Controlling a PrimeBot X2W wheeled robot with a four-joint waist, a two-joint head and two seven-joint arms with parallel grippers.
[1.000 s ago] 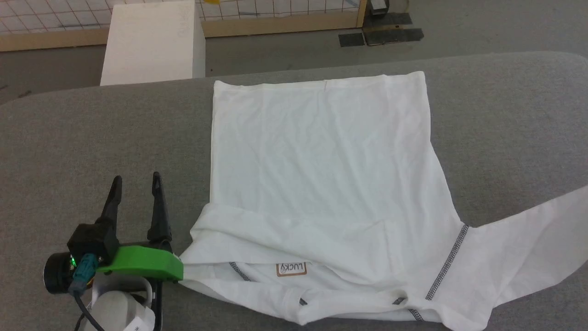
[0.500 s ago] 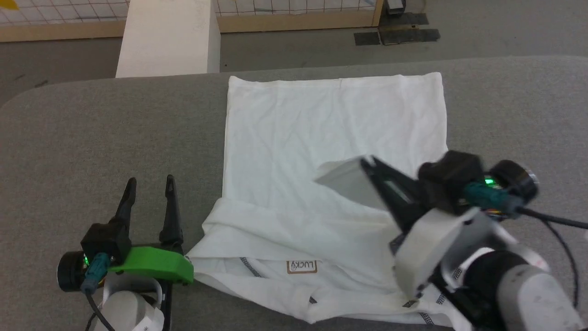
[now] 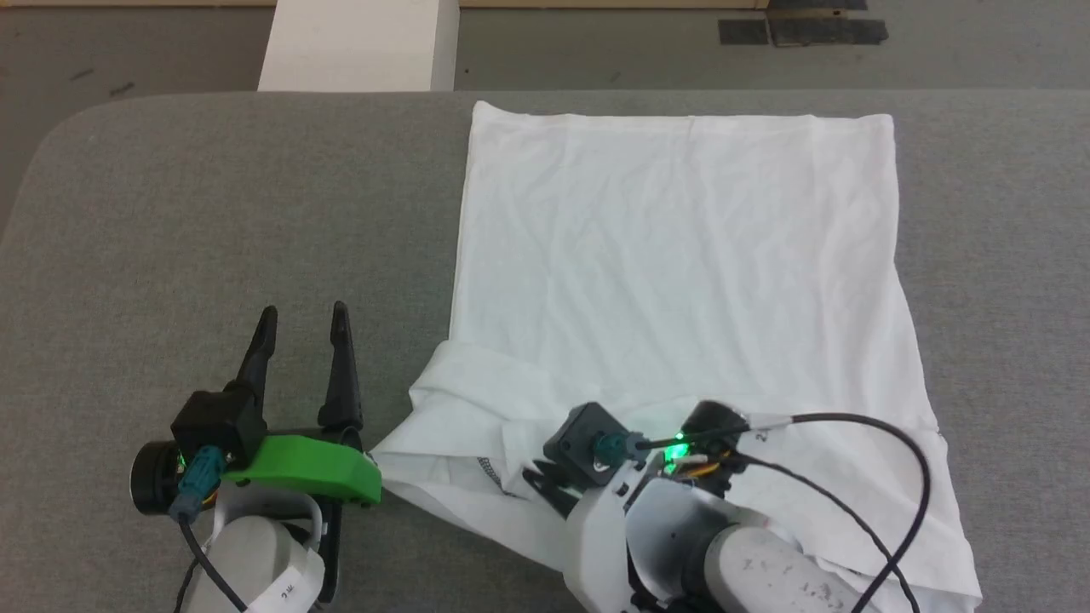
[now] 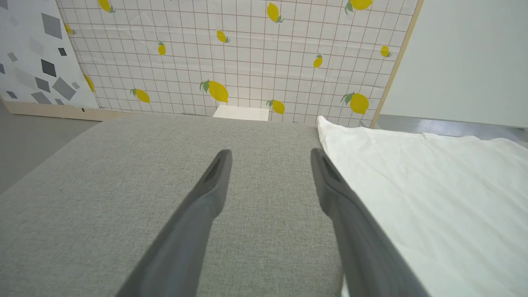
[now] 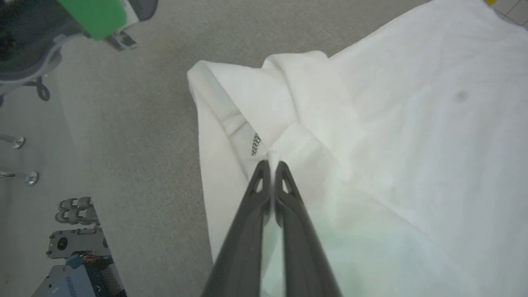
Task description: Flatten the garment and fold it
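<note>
The garment [image 3: 681, 255], a white T-shirt, lies spread on the grey table [image 3: 213, 213], hem at the far side, collar end bunched near me. Its right sleeve lies folded in over the body. My right gripper [image 5: 272, 165] is shut, its tips pinching a fold of the garment [image 5: 412, 123] beside a short grey stitched seam [image 5: 255, 144]. In the head view its dark fingers [image 3: 541, 487] point left and down under the wrist. My left gripper [image 3: 304, 311] stands open over bare table just left of the garment, nothing between its fingers [image 4: 206, 198]; the garment's edge [image 4: 433, 185] runs beside the right finger.
A rigid white box [image 3: 358, 42] stands on the floor beyond the table's far edge. Dark mats [image 3: 800, 30] lie on the floor at the back right. The table's left corner is rounded. A lemon-patterned wall [image 4: 214, 53] rises behind. Robot base parts [image 5: 70, 247] show below the table edge.
The head camera has tilted down and shifted. My right arm came in holding the right sleeve and carried it left across the garment, down to the collar end. The left gripper stayed put.
</note>
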